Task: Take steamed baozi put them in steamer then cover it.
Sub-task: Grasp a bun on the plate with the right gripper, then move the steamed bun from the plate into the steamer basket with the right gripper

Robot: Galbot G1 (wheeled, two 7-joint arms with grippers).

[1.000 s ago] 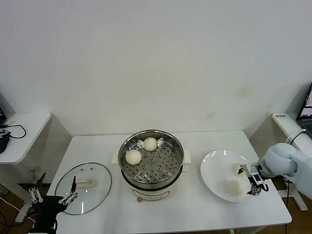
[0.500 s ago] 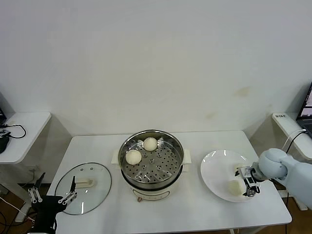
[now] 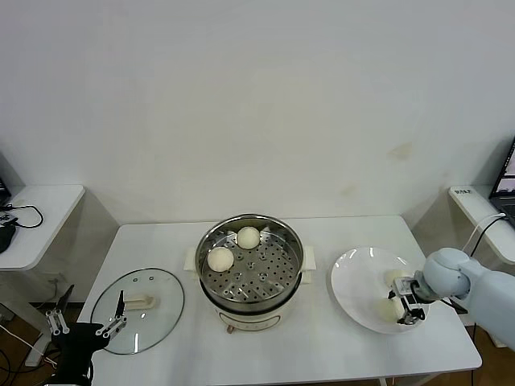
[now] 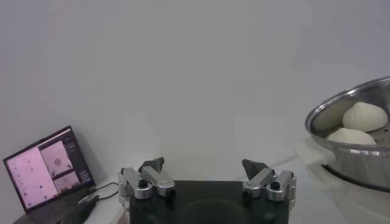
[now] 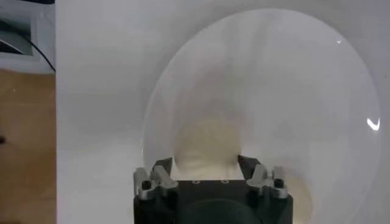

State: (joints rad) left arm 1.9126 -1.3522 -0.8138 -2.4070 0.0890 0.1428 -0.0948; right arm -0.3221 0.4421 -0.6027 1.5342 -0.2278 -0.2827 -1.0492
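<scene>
Right claw [image 3: 405, 309] closing onto plate's [image 3: 354, 277] baozi [image 5: 206, 146] | left claw [image 3: 87, 320] spread | no legible writing

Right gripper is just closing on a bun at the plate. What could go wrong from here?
1. The right gripper is closing on a soft baozi; it may dent or slip when lifted.
2. The second plate bun lies close by and the white plate is loose on the table, so either could get nudged.
3. The steamer already holds two buns at its back-left; a careless drop may land on them.
</scene>
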